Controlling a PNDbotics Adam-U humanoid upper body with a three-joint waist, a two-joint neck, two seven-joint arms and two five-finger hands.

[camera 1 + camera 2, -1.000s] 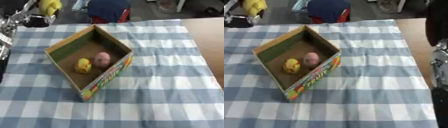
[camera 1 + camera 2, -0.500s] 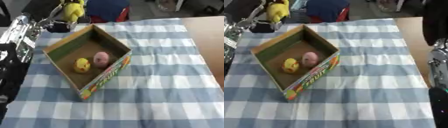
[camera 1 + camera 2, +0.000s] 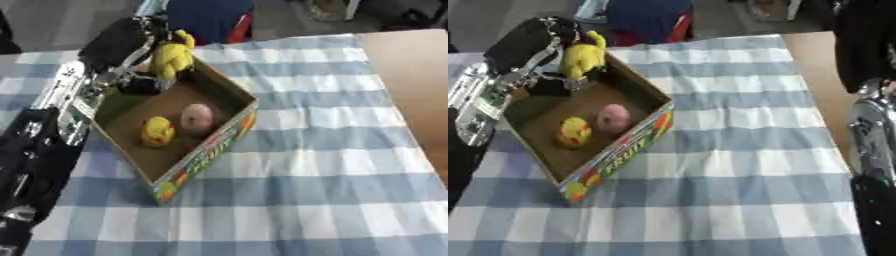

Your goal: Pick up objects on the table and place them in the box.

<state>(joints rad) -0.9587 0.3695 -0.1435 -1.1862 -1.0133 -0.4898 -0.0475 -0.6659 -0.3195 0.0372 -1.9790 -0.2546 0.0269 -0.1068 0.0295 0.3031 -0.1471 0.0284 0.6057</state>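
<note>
A cardboard box (image 3: pixel 217 145) with a colourful printed side stands on the checked tablecloth. Inside it lie a small yellow duck-like toy (image 3: pixel 157 131) and a pink rounded object (image 3: pixel 196 118). My left hand (image 3: pixel 144 82) hangs over the box's far corner, shut on a yellow plush toy (image 3: pixel 173 56) held just above the rim. My left arm runs down the left edge of both views. Of my right arm only a black and silver forearm (image 3: pixel 874 150) shows at the right edge; its hand is out of sight.
A blue-and-white checked cloth (image 3: pixel 297 190) covers the table, with bare wood (image 3: pixel 411 75) along the right side. Beyond the far edge stands a blue and red object (image 3: pixel 213 17).
My left hand has carried the yellow plush toy from the far left corner rightward and down to above the box's far corner. The view has also shifted.
</note>
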